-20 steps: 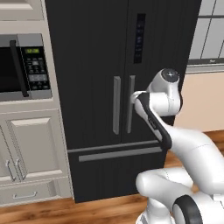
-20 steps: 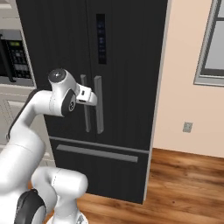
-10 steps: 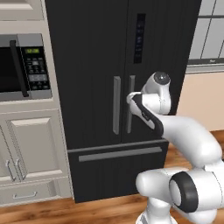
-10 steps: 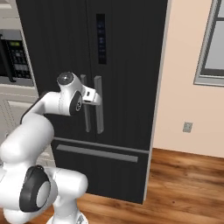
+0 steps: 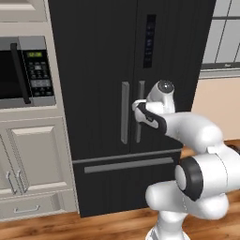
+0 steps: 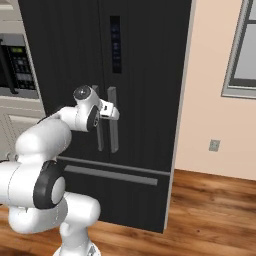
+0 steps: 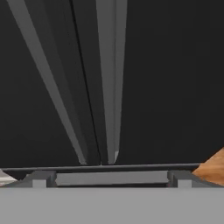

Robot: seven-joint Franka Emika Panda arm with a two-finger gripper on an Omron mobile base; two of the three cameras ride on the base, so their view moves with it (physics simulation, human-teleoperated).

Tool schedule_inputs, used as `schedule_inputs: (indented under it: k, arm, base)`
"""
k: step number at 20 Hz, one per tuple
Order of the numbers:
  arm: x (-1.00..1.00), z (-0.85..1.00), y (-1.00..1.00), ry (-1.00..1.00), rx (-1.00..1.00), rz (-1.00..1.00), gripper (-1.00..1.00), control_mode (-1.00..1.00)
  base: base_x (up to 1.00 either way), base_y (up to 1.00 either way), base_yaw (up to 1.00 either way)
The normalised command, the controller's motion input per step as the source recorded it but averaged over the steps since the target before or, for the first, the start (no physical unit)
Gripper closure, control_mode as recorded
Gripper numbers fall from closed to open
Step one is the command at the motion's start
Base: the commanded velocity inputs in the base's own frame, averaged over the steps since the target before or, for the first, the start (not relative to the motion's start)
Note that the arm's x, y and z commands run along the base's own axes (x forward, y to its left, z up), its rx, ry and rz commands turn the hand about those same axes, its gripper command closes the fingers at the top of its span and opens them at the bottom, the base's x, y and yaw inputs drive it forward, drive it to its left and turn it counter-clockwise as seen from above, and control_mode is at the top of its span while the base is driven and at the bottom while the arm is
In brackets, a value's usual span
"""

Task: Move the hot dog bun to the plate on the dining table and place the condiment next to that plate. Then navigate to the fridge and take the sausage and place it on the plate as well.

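Room: a kitchen wall of cream cabinets, with a wood floor, a peach wall and a window at 2 o'clock in the right base view.
Fridge: the tall black fridge stands dead ahead, both upper doors shut and the drawer front below shut too, so nothing inside it can be seen.
Handles: two long grey vertical handles sit side by side at the door seam; a horizontal bar runs across the drawer at 6 o'clock.
Microwave: a built-in microwave at 9 o'clock of the fridge, door closed.
Hand: the hand is in front of the door handles, clear of them, fingers spread wide and holding nothing.
Hand view: both handles run upward from just above the spread tips.
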Motion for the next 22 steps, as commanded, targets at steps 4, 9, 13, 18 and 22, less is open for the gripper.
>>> schedule_inputs:
  k: [4,9,13,18,22]
  arm:
    - [0.41,-0.23,0.0,-0.04,-0.03,0.0,-1.0,-1.0]
    - [0.41,-0.2,0.0,-0.03,-0.01,0.0,-1.0,-1.0]
    - [0.43,-0.14,-0.02,-0.01,0.0,0.0,-1.0,-1.0]
    - [0.44,-0.08,-0.06,0.0,0.0,0.0,-1.0,-1.0]
    - [0.45,-0.09,-0.04,0.0,0.0,0.0,-1.0,-1.0]
  base:
    - [0.0,0.0,0.0]
    - [0.0,0.0,0.0]
    - [0.0,0.0,0.0]
    - [0.0,0.0,0.0]
    - [0.0,0.0,0.0]
